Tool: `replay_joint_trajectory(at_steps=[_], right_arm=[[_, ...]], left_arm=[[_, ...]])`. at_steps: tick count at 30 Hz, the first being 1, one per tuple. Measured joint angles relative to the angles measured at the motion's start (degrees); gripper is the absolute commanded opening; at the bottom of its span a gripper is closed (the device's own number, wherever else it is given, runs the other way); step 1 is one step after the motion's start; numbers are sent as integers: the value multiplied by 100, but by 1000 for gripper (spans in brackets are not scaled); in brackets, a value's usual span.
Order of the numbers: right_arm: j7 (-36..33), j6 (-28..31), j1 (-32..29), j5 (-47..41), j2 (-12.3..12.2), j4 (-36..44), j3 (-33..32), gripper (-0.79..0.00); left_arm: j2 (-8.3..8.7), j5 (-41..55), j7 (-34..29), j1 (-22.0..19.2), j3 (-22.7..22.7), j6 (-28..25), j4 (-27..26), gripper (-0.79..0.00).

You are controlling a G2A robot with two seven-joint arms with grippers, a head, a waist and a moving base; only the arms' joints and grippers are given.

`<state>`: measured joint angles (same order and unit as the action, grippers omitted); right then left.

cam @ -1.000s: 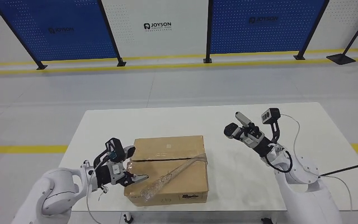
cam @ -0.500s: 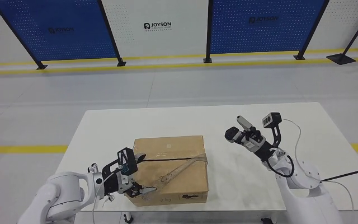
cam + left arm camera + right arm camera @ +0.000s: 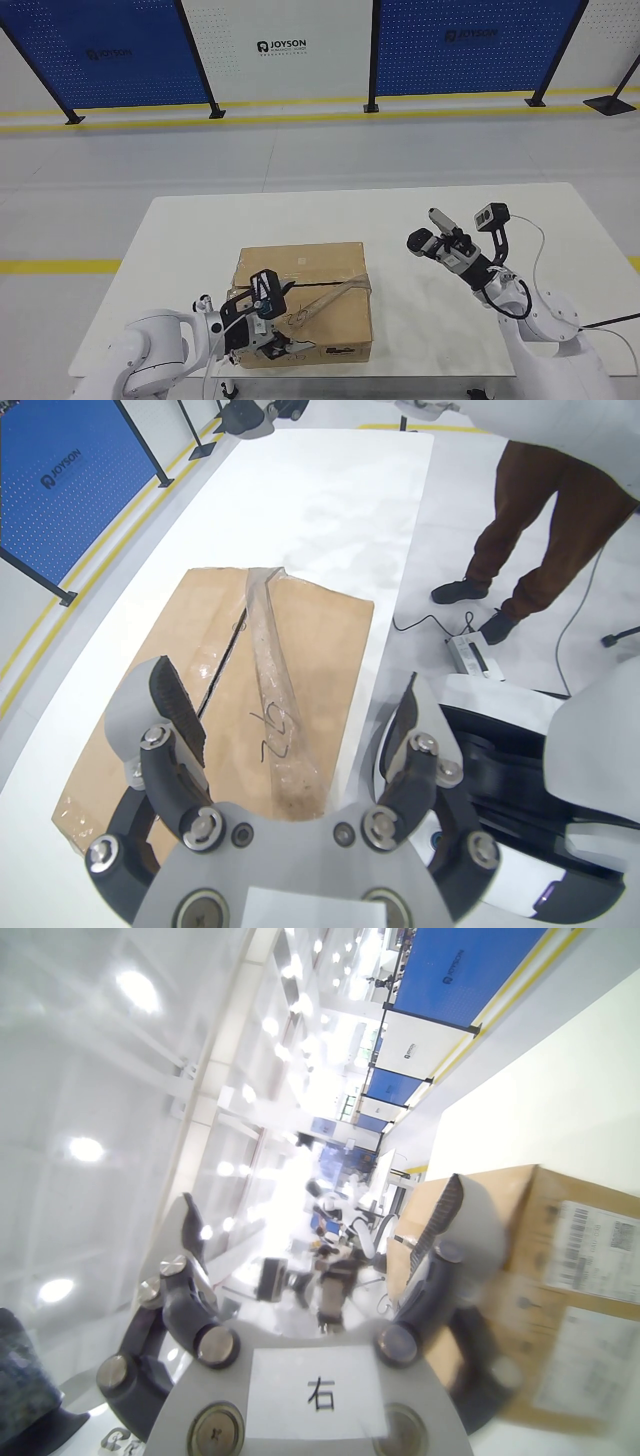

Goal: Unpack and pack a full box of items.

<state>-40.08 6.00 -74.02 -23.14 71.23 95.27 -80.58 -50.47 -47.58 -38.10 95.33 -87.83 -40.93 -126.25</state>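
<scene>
Left gripper [image 3: 287, 672] jaws wide apart, clamped on nothing. Between them, in the left wrist view, the loose end of a clear tape strip [image 3: 272, 680] with a pen scribble on it; no pad touching it. One dark ribbed finger [image 3: 172, 705] over the cardboard beside the seam [image 3: 220, 680], the other finger past the box's long edge.

In the top view, left gripper [image 3: 270, 340] low in the frame, left of centre, at the lower-left corner of the box [image 3: 300, 265]. Tape strip [image 3: 335, 295] slanting across the lid from that corner up to the box's right edge, crossing the seam [image 3: 300, 284] between the two shut flaps.

Right gripper [image 3: 425, 228] jaws also apart and holding nothing – raised over the table [image 3: 450, 330], right of centre, well apart from the box. In the right wrist view, right gripper [image 3: 320, 1193] tilted, with a labelled side of the box [image 3: 530, 1188] behind one finger.

Box flat on the white table [image 3: 325, 500], lower centre of the top view, closed – flaps down.
</scene>
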Motion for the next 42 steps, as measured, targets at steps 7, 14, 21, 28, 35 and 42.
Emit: replay_joint_trajectory(at_steps=[7,14,21,28,35,42], right_arm=[[24,-24,-161,13,-38,124,-124,0],[-7,-57,-246,25,-67,236,-161,0],[-32,-82,-241,42,-90,203,-177,0],[-1,-82,-228,24,-100,193,-129,0],[20,-78,-245,11,-114,206,-114,0],[63,-51,-267,-6,-118,185,-45,0]], left_arm=[[-7,-155,-93,-150,242,36,49,0],[-9,-143,-70,-118,265,96,91,0],[-40,-505,-109,-277,678,413,-52,0],[-120,-1007,-489,-853,1392,943,182,0],[-178,-1448,-922,-1273,1823,1274,385,-292],[-202,-1522,-1078,-1364,1950,1443,425,-785]])
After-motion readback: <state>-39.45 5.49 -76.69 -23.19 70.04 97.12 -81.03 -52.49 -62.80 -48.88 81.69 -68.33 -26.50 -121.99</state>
